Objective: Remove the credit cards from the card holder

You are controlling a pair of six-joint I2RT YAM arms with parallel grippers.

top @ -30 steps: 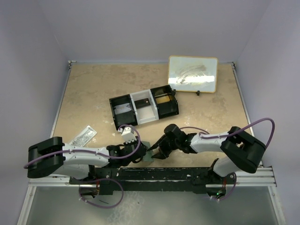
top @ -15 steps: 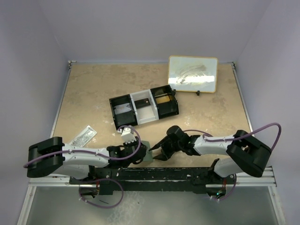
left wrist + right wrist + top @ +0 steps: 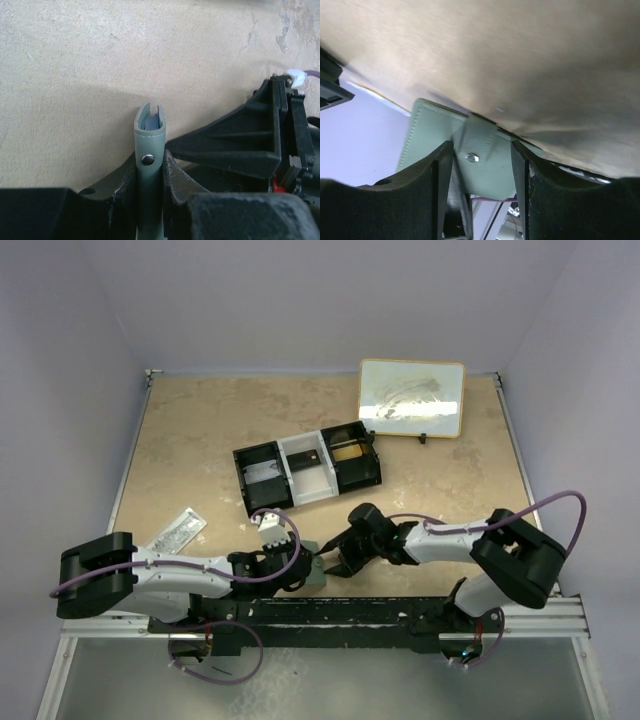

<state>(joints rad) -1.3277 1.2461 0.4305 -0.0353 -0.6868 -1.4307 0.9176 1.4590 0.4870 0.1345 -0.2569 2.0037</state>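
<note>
The card holder (image 3: pixel 149 142) is a grey-green wallet, folded shut and standing on edge near the table's front edge, with light blue inside at its end. My left gripper (image 3: pixel 150 162) is shut on it just below the metal snap. In the top view the card holder (image 3: pixel 316 576) sits between both grippers. My right gripper (image 3: pixel 482 152) is open, its fingers (image 3: pixel 438 172) straddling the snap strap (image 3: pixel 485 145) without pinching it. The credit cards are hidden at the card holder.
A black-and-white three-compartment tray (image 3: pixel 305 472) stands mid-table, with an orange-tan flat piece (image 3: pixel 348 452) in its right compartment. A framed white board (image 3: pixel 411 397) leans at the back right. A clear packet (image 3: pixel 178 532) lies at the left.
The right arm drew slightly right, then came back to the card holder with its jaws a little wider. The left gripper and the card holder stayed put.
</note>
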